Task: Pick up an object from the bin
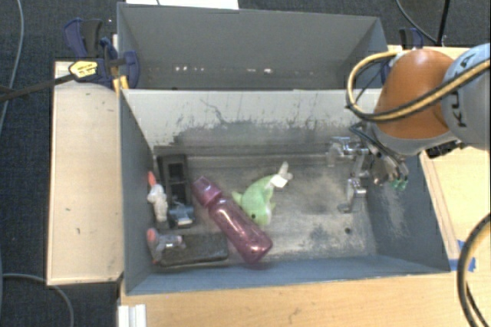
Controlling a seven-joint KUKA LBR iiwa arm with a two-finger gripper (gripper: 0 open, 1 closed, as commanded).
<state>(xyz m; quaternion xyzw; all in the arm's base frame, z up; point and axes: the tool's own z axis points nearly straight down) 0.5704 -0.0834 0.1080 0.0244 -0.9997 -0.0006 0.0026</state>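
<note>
Hovering at bin's (230,114) right side, pincer (349,176) spread open, holding nothing, purple bottle (234,224) well apart.

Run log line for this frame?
gripper: over bare floor, bin right | nearest: green toy, purple bottle, apart | heap: bin left | pick: not yet

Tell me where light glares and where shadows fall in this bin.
Camera view: small bright glints dot the bin's back wall; a dark shadow band lies along the floor's far edge; the hand hangs over evenly lit floor.
</note>
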